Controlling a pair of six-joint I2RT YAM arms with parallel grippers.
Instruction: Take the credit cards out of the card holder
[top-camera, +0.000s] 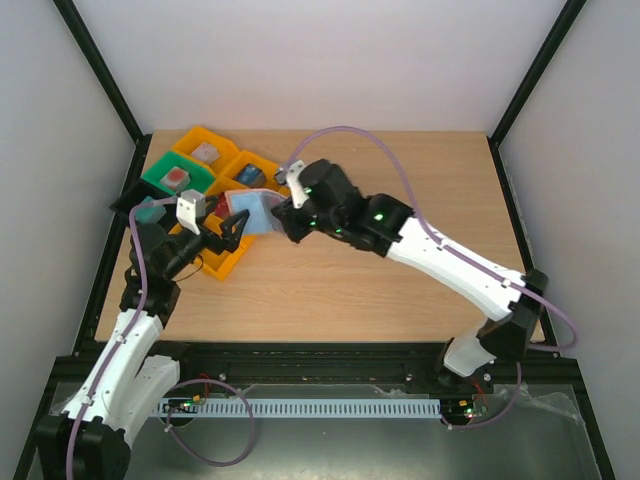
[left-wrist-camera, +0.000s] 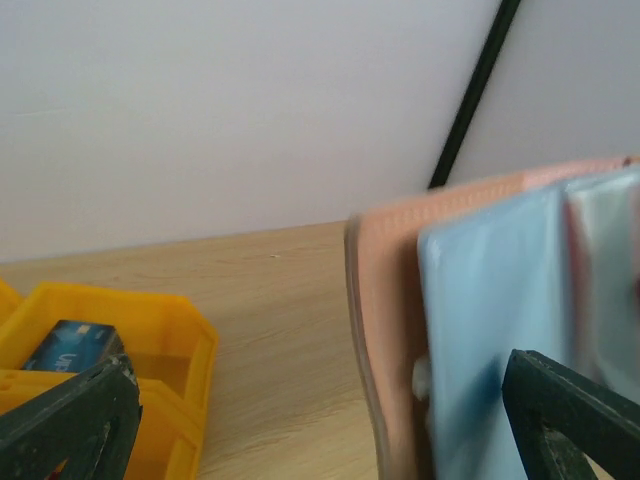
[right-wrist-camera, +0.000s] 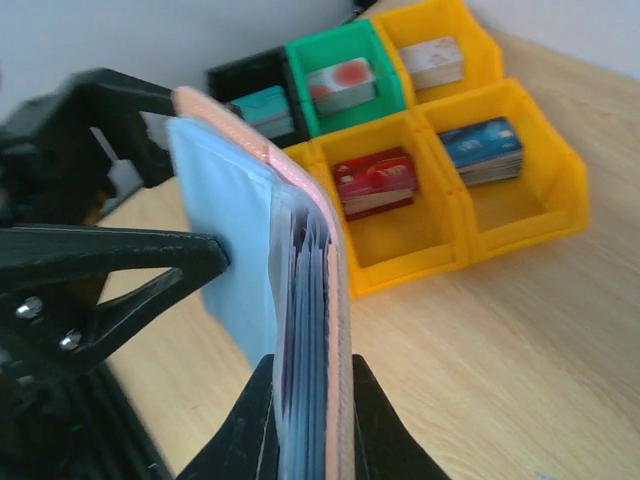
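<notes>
overhead, close wrists (shared trays (right-wrist-camera: 410, 265))

White arms (top-camera: 455, 262), black joints (top-camera: 320, 187), lilac cables (top-camera: 350, 130), green indicator lights (top-camera: 378, 213).

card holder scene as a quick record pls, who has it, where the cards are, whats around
card holder: salmon-tan, held upright on its edge above the table
right hand: shut on the card holder's lower edge
left hand: open, beside the holder, one tip at the outer blue card
credit cards: all in the holder, light blue one outermost, none pulled out yet
trays: yellow, green and black, beyond the holder, each with a small stack inside
</notes>
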